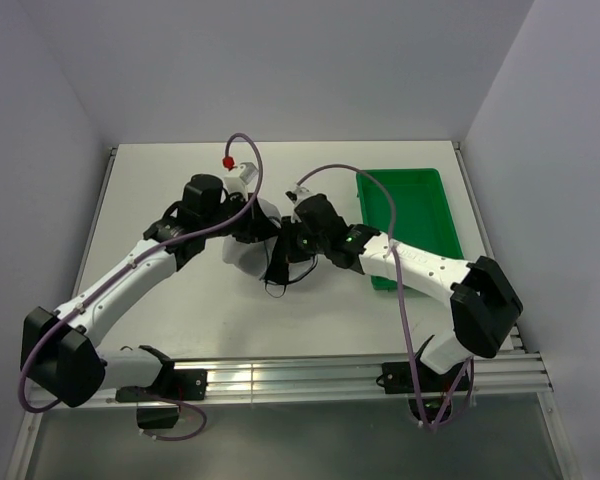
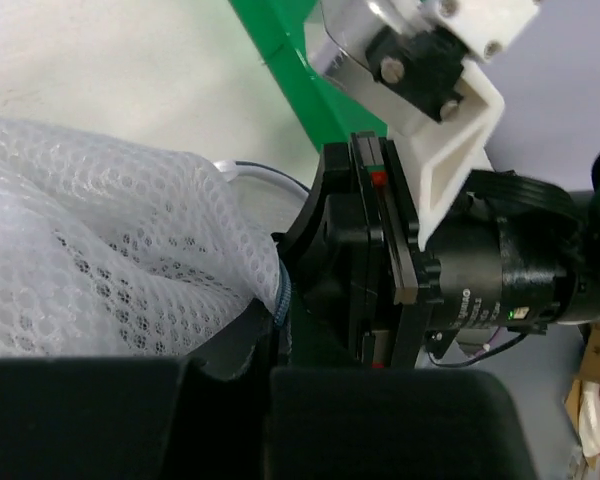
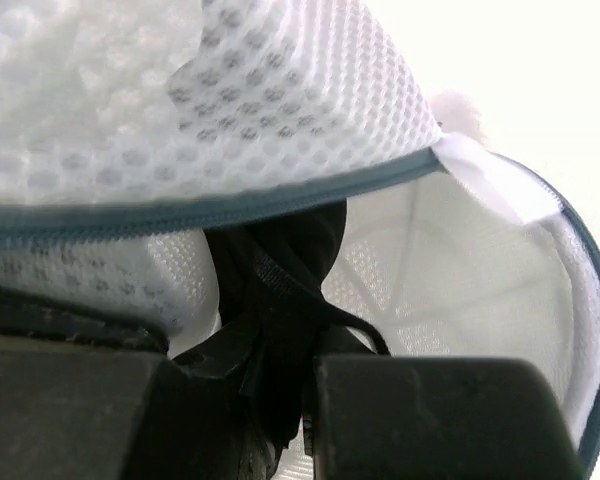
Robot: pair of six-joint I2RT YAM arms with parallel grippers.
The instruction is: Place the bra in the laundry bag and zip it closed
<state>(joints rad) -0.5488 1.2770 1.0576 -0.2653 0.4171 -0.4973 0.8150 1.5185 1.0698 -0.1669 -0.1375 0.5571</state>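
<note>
With the left gripper [image 2: 265, 385] pinching open the laundry bag [image 2: 100, 250], the right gripper [image 3: 305, 400], clamped on the bra [image 3: 280, 280], should drive well inside, toward nine o'clock seen from above, before releasing.

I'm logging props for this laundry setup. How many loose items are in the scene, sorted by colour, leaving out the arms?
Black: 1, the bra
White: 1, the laundry bag
Green: 1, the plastic tray
Total: 3
</note>
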